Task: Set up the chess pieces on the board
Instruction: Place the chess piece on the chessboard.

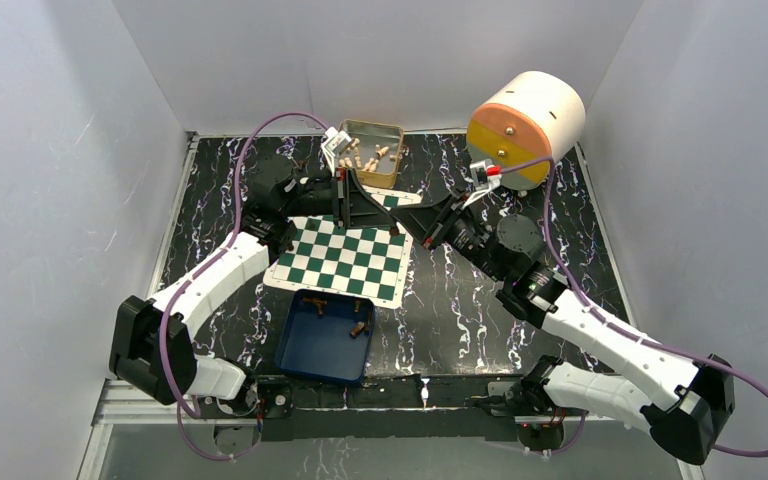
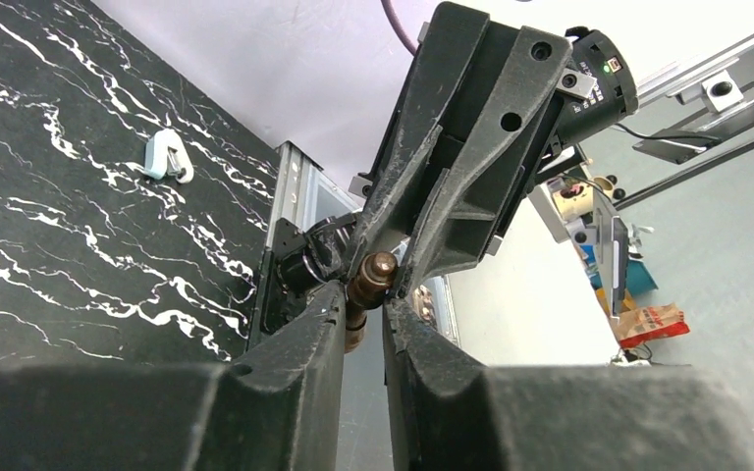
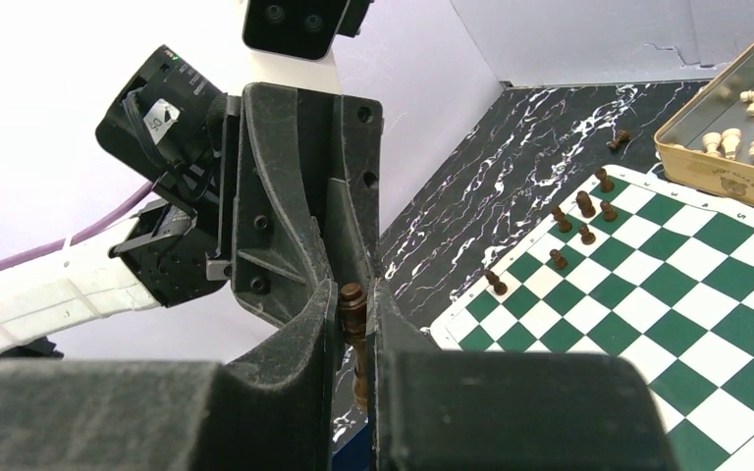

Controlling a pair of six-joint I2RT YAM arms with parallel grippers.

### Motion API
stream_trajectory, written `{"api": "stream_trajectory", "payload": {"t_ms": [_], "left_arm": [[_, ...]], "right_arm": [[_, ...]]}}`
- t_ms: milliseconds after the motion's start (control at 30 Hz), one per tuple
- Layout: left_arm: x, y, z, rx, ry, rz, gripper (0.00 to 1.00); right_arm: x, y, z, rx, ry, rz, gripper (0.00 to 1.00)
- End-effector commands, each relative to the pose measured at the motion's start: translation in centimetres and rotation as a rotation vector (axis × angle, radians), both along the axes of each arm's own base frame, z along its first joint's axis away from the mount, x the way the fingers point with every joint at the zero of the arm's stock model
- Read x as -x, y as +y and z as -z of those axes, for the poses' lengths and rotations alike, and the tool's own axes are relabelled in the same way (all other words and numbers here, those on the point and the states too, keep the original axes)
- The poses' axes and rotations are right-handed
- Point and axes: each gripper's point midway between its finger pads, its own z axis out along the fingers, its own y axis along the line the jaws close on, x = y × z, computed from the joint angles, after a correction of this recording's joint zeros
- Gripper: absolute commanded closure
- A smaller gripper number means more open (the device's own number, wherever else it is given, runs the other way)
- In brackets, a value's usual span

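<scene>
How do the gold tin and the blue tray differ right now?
The gold tin sits beyond the far edge of the board; the blue tray sits at its near edge. The tin holds cream-white pieces; the tray, a few dark-brown pieces. Both are open rectangular containers.

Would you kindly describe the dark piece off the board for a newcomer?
Find the green-and-white board. Just past its corner near the gold tin, one dark piece rests on the black marbled table. Its neighbours all stand on squares.
</scene>
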Motion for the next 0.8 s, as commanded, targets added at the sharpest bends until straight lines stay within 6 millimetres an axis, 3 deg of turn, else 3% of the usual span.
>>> {"api": "stream_trajectory", "payload": {"t_ms": [0,200,367,567,767], "left_arm": [[0.4,-0.1,-1.8,0.043,-0.049,-0.033,0.87],[0.4,-0.1,-2.0,0.052,-0.037,-0.064,1.0],[-0.1,0.1,-2.1,0.062,-0.007,-0.12,1.0],[-1.4,0.1,-1.0,0.041,0.035,-0.196,1.0],[-1.6,0.2,-2.2,0.079,0.037,-0.217,1.0]], "right_arm": [[0.6,0.4,-2.7,-0.09,-0.034,-0.037,0.9],[0.6,0.6,-2.4,-0.112,-0.013,-0.043,0.86],[-0.1,-0.2,-1.9,-0.099,-0.004,0.016,0.75],[-0.4,-2.5,-0.4,0.01,-0.068,0.118,0.5],[0.5,-2.7,-0.1,0.137,-0.224,0.081,0.44]]}}
